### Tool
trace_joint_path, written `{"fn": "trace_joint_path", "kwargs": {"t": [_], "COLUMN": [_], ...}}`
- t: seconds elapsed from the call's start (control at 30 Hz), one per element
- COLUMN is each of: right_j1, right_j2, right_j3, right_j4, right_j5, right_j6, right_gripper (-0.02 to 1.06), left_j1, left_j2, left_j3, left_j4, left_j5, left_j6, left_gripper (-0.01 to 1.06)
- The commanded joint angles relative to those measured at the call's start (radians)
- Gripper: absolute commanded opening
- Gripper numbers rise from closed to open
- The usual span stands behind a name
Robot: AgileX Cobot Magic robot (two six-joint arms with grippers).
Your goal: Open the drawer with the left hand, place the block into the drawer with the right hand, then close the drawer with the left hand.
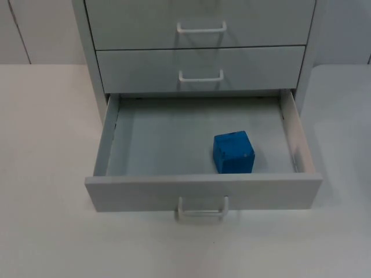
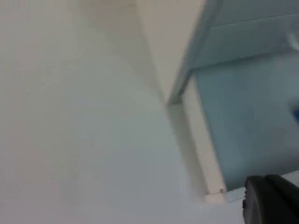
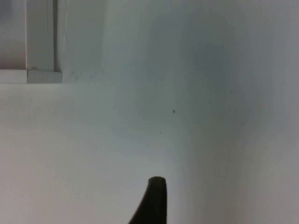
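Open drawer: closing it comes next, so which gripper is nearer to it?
Left. The left gripper sits beside the front left corner of the open drawer; the right gripper is over the white table, farther off from its right front corner.

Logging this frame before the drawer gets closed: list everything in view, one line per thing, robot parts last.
cabinet: one, light grey, at the back of the table, three drawers showing.
shut drawers: two, light grey, upper two of the cabinet, each with a white handle.
open drawer: one, light grey, the lowest, pulled out toward the camera, white handle on its front.
block: one, blue, on the open drawer's floor, near its front wall, right of middle.
table: one, white, under the cabinet.
left gripper: one black fingertip, beside the open drawer's left front corner.
right gripper: one black fingertip, over bare table off the drawer's corner.
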Motion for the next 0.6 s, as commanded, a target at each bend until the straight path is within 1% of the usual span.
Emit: {"fn": "trace_joint_path", "kwargs": {"t": [0.0,0.07,0.1,0.13,0.17,0.27,0.3,0.33,0.4,0.47,0.5,0.53,0.57], "right_j1": [-0.005,-0.005,-0.005,-0.005,-0.005,-0.005,-0.005,-0.005,-0.005,-0.005,-0.005,-0.005,-0.005], "right_j2": [-0.007,-0.007,-0.007,-0.007,-0.007,-0.007,-0.007,-0.007,-0.007,-0.007,-0.007,-0.007,-0.007], "right_j3": [-0.003,-0.003,-0.003,-0.003,-0.003,-0.003,-0.003,-0.003,-0.003,-0.003,-0.003,-0.003,-0.003], "right_j4": [-0.004,-0.004,-0.004,-0.004,-0.004,-0.012,-0.012,-0.012,-0.012,-0.012,-0.012,-0.012,-0.016], "right_j5": [-0.001,-0.001,-0.001,-0.003,-0.003,-0.003,-0.003,-0.003,-0.003,-0.003,-0.003,-0.003,-0.003], "right_j6": [0.000,0.000,0.000,0.000,0.000,-0.002,-0.002,-0.002,-0.002,-0.002,-0.002,-0.002,-0.002], "right_gripper": [0.76,0.76,0.76,0.76,0.76,0.76,0.76,0.76,0.76,0.76,0.76,0.76,0.76], "left_j1": [-0.075,-0.204,-0.320,-0.385,-0.385,-0.603,-0.657,-0.657,-0.765,-0.832,-0.856,-0.856,-0.870], "left_j2": [0.035,0.082,0.111,0.131,0.131,0.197,0.221,0.221,0.258,0.293,0.303,0.303,0.313], "left_j3": [-0.048,-0.084,-0.091,-0.091,-0.091,-0.089,-0.086,-0.086,-0.064,-0.029,0.003,0.003,0.041], "left_j4": [0.009,0.119,0.213,0.295,0.295,0.594,0.702,0.702,0.881,1.022,1.071,1.071,1.097], "left_j5": [0.026,0.007,-0.027,-0.048,-0.048,-0.068,-0.068,-0.068,-0.087,-0.134,-0.178,-0.178,-0.224], "left_j6": [0.035,0.033,-0.006,-0.034,-0.034,-0.185,-0.226,-0.226,-0.332,-0.418,-0.445,-0.445,-0.465], "left_gripper": [0.00,0.00,0.00,0.00,0.00,0.00,0.00,0.00,0.00,0.00,0.00,0.00,0.00]}}
